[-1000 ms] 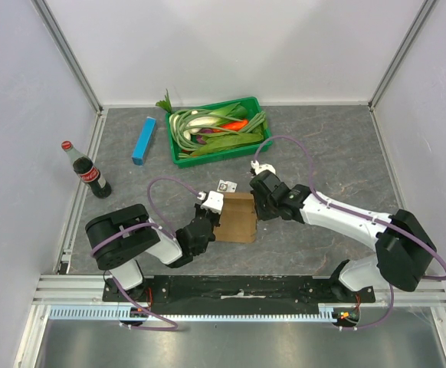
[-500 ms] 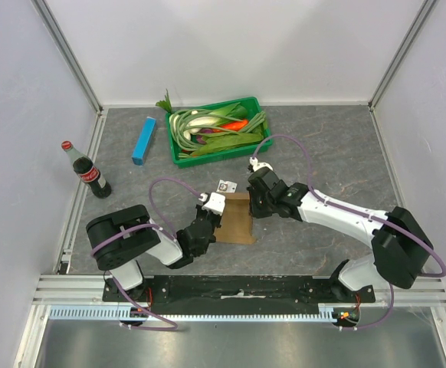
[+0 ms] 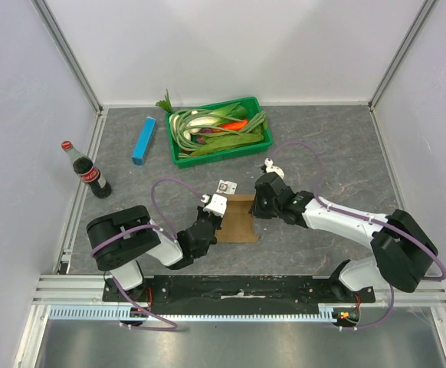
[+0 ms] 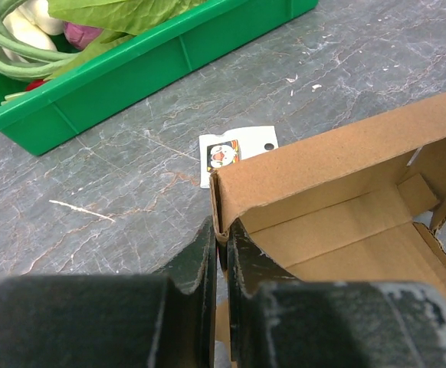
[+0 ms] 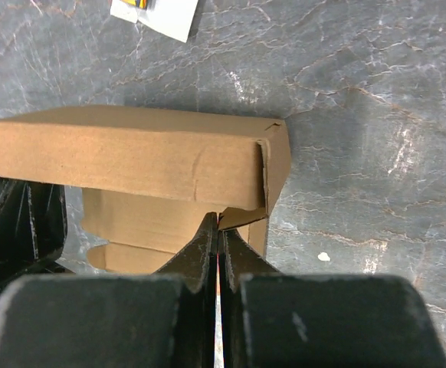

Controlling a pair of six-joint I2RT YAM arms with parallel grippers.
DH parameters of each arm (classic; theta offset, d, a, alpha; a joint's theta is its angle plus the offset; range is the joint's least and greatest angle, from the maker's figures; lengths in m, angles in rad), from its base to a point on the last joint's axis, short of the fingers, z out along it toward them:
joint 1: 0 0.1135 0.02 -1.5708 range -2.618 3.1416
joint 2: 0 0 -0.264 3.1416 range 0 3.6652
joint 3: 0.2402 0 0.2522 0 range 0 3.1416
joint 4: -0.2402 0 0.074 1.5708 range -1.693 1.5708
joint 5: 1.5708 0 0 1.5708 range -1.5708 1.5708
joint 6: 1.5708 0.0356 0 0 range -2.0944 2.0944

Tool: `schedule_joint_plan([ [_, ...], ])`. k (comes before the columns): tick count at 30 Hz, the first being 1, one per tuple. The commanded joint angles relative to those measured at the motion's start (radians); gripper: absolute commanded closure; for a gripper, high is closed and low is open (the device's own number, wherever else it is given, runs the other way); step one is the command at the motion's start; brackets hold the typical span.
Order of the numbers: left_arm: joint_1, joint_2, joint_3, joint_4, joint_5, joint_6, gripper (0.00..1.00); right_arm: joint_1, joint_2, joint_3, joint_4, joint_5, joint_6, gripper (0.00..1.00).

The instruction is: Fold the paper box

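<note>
Cardboard spans the gap between your two grippers. The box [image 3: 238,218] sits on the table [image 3: 330,153], partly raised, with your left gripper [image 3: 215,216] at its left edge and your right gripper [image 3: 258,207] at its right edge.

In your left wrist view, the left gripper [image 4: 221,241] has its fingers nearly together, leaving only a thin slit. The corner of the upright wall of the box [image 4: 338,192] is pinched in that slit. From the fingertips the wall runs away to the right at a tilt, and the brown inner panels and a small tab lie right of the fingers. Just beyond the fingertips, by the box corner, lies a white card [image 4: 234,149]. Farther on stands the green tray [image 4: 169,65] of vegetables [image 4: 93,11].

In your right wrist view, the right gripper [image 5: 218,230] is also closed to a sliver. It grips a lower cardboard edge beneath the long outer wall of the box [image 5: 131,162]. That wall lies crosswise just ahead of the fingertips, its right end folded round a corner. Left of your fingers, dark parts of the left gripper [image 5: 12,222] show at the far end of the box. The card [image 5: 158,11] lies well ahead of the fingertips, apart from the box.

From above, a blue box [image 3: 143,140] and a bottle [image 3: 85,170] stand well to the left of both grippers.
</note>
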Motion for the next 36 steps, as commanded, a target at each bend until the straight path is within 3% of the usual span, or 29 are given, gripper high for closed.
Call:
schedule_joint_plan([
  [1,-0.025,-0.013,0.017,0.055,0.009,-0.059,0.95,-0.008,-0.055,-0.057,0.182,0.064,0.156,1.00],
  [5,-0.034,-0.010,0.014,0.052,0.008,-0.070,0.96,-0.016,-0.073,-0.107,0.280,0.051,0.221,1.00],
  [12,-0.041,-0.013,0.011,0.054,0.003,-0.067,0.96,-0.022,-0.119,-0.102,0.297,0.035,0.264,1.00],
  [23,-0.053,-0.008,0.022,0.046,0.005,-0.079,0.96,-0.022,-0.033,-0.177,0.404,0.031,0.285,1.00],
  [30,-0.053,0.013,0.033,0.045,-0.004,-0.088,0.96,-0.014,-0.027,-0.167,0.387,-0.050,0.046,1.00],
  [32,-0.053,0.026,0.034,0.045,-0.017,-0.088,0.96,-0.010,-0.033,-0.131,0.314,-0.132,-0.064,0.89],
  [36,-0.053,0.032,0.033,0.048,-0.027,-0.084,0.96,-0.004,-0.137,-0.084,0.141,-0.253,-0.220,0.79],
])
